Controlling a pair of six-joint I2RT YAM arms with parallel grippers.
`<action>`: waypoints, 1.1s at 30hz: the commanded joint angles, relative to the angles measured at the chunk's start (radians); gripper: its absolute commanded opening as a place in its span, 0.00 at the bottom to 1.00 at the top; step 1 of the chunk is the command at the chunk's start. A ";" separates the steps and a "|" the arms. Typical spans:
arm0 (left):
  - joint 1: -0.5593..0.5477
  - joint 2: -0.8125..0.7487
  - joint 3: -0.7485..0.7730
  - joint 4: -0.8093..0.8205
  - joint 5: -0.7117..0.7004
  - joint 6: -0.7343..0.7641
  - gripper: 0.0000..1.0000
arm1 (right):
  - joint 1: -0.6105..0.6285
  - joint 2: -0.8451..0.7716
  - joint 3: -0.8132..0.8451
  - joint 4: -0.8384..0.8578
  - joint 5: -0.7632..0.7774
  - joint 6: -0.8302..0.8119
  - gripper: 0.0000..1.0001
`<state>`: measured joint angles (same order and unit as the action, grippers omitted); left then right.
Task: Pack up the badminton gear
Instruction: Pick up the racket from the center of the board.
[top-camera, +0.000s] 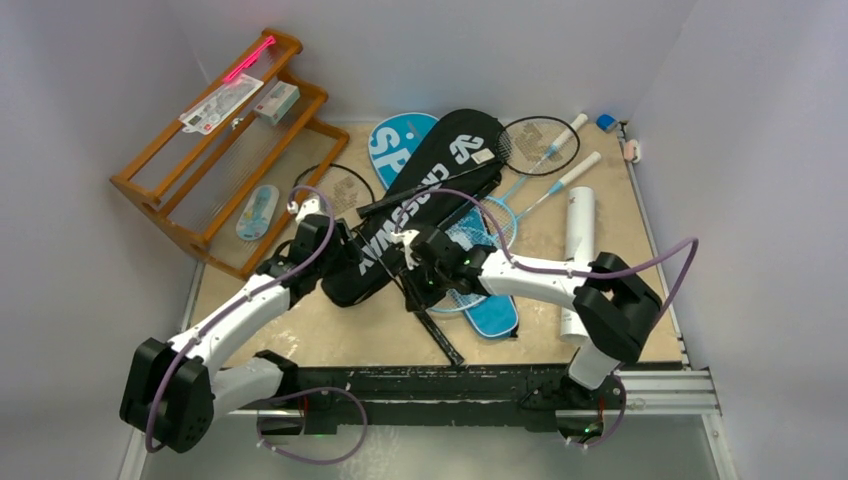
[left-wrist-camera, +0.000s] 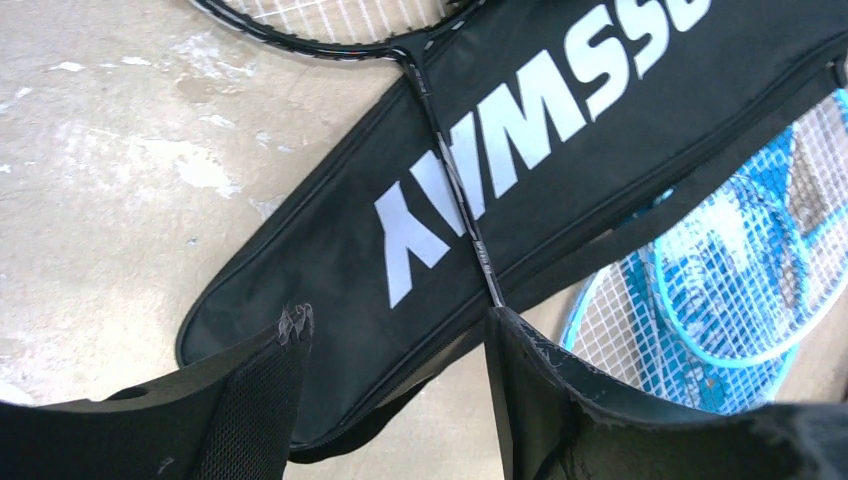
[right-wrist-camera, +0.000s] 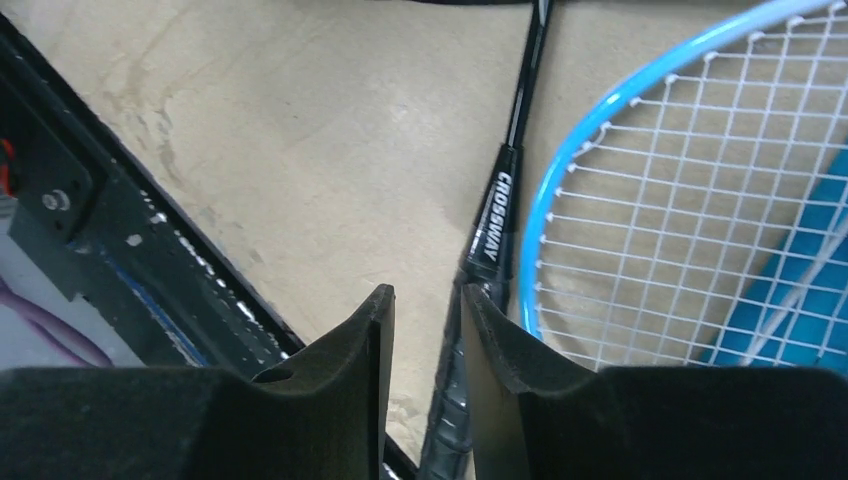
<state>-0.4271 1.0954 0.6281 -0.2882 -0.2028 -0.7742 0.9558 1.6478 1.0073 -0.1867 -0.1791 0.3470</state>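
The black CROSSWAY cover (top-camera: 440, 170) lies slantwise mid-table on a blue SPORT cover (top-camera: 395, 140). A black racket's shaft (left-wrist-camera: 460, 200) crosses the black cover (left-wrist-camera: 520, 150), and its handle (top-camera: 442, 340) points toward the near edge. Light-blue rackets (top-camera: 500, 215) lie to the right, with the white tube (top-camera: 578, 240) farther right. My left gripper (left-wrist-camera: 395, 322) is open, straddling the cover's narrow end. My right gripper (right-wrist-camera: 428, 300) is narrowly open over the black handle (right-wrist-camera: 485, 230), which runs along the right finger's inner face; the left finger stands apart from it.
A wooden rack (top-camera: 220, 140) with small packaged items stands at the back left. A black rail (top-camera: 450, 385) runs along the table's near edge, close to my right gripper (top-camera: 415, 275). Two small objects (top-camera: 605, 122) sit in the back right corner.
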 joint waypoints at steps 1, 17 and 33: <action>0.006 -0.025 0.038 0.053 0.053 0.020 0.61 | 0.005 0.034 0.084 0.006 -0.046 0.042 0.34; -0.218 0.093 -0.097 0.232 0.031 -0.481 0.53 | -0.215 -0.242 -0.021 0.160 0.167 0.342 0.44; -0.335 0.405 0.189 -0.119 -0.209 -0.813 0.43 | -0.216 -0.403 -0.144 0.196 0.325 0.323 0.41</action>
<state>-0.7605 1.4487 0.7708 -0.4049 -0.3767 -1.5379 0.7387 1.2732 0.8623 -0.0143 0.0978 0.6807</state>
